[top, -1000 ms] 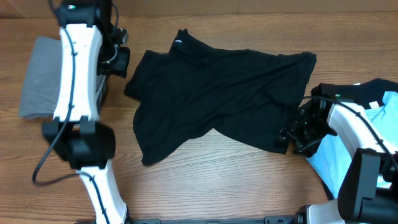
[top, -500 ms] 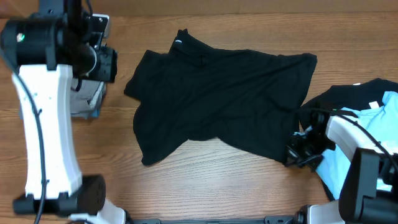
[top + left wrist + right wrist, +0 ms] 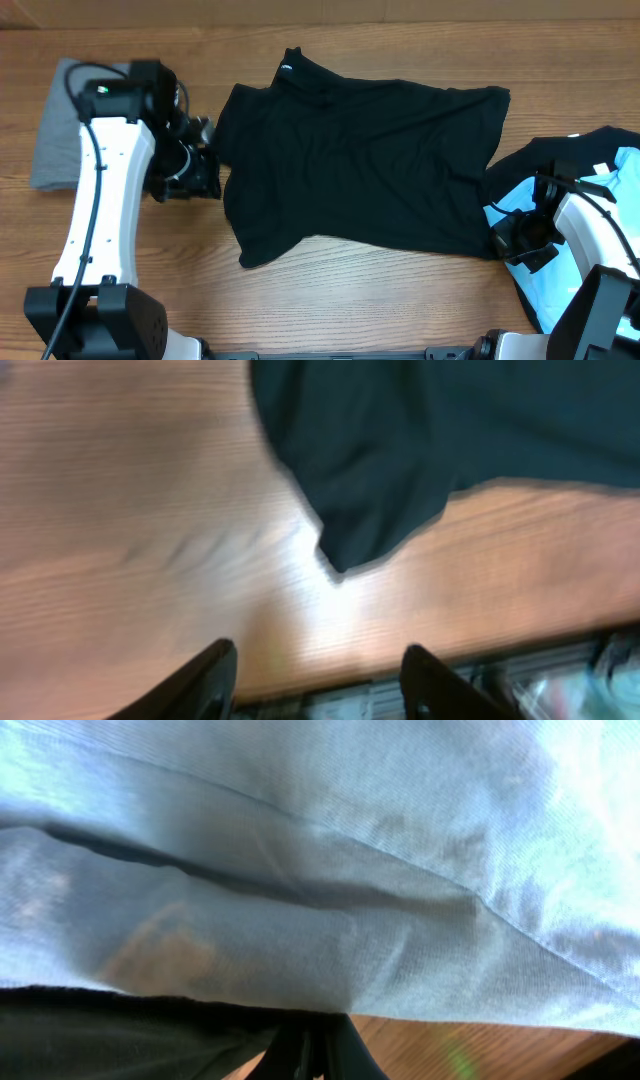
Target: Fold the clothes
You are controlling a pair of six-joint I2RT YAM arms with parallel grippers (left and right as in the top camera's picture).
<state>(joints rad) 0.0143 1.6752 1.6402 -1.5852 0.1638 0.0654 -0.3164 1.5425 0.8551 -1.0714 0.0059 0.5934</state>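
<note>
A black T-shirt [image 3: 360, 160] lies spread across the middle of the table, its white label [image 3: 287, 68] at the far collar. My left gripper [image 3: 205, 172] hovers open at the shirt's left edge. In the left wrist view its jaws [image 3: 320, 685] hold nothing, and the shirt's near left hem corner lies ahead on bare wood. My right gripper [image 3: 510, 240] is shut on the shirt's near right hem corner. In the right wrist view its fingers [image 3: 315, 1055] pinch black cloth [image 3: 110, 1030] under a light blue T-shirt [image 3: 330, 840].
A folded grey garment [image 3: 55, 130] lies at the far left, partly behind the left arm. At the right edge sit the light blue T-shirt [image 3: 620, 175] and another black garment [image 3: 560, 155]. The table's near edge [image 3: 470, 660] shows just past the left fingers.
The left arm swung from the grey garment to the black shirt's left edge. The right gripper shut on the hem corner and pulled it right, straightening the near hem.
</note>
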